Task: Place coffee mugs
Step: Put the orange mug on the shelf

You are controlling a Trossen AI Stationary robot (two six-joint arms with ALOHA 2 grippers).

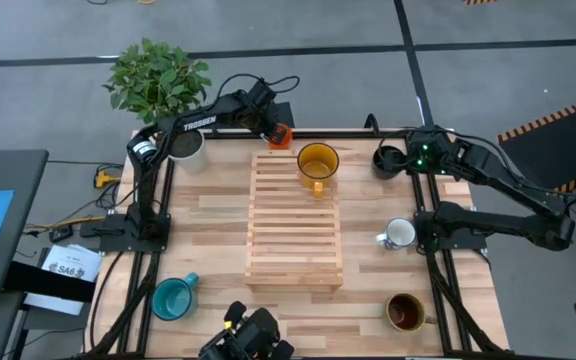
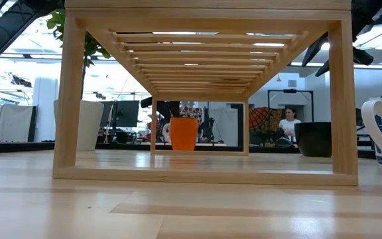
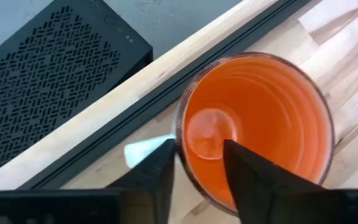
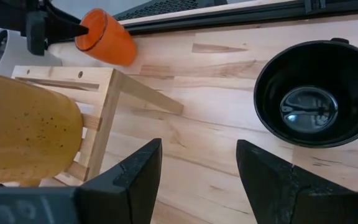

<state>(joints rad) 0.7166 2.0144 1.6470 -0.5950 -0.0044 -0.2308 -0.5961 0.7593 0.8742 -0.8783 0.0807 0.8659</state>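
Observation:
The orange mug [image 1: 281,136] stands upright at the table's far edge, behind the wooden rack [image 1: 295,220]. My left gripper [image 3: 197,155] is over it, open, astride its wall. The amber-yellow mug [image 1: 318,161] sits on the rack's far end. The black mug [image 1: 387,160] stands on the table right of the rack. My right gripper [image 4: 197,168] hovers open beside the black mug [image 4: 316,93] and touches nothing. The white mug [image 1: 398,235], the brown mug [image 1: 405,312] and the teal mug [image 1: 173,297] stand on the table. My left gripper comes down at the orange mug from above, one finger [image 3: 241,168] inside it and the other [image 3: 157,168] outside, with the rim [image 3: 180,134] between them. Orange shows between the inner finger and the wall. I cannot tell whether either finger touches.
A pale grey cup [image 1: 186,148] and a potted plant [image 1: 158,78] stand at the far left corner. A black perforated box [image 3: 48,74] lies just beyond the far edge. The table's black frame rail [image 3: 166,93] runs close behind the orange mug. A person [image 2: 288,126] sits in the room beyond.

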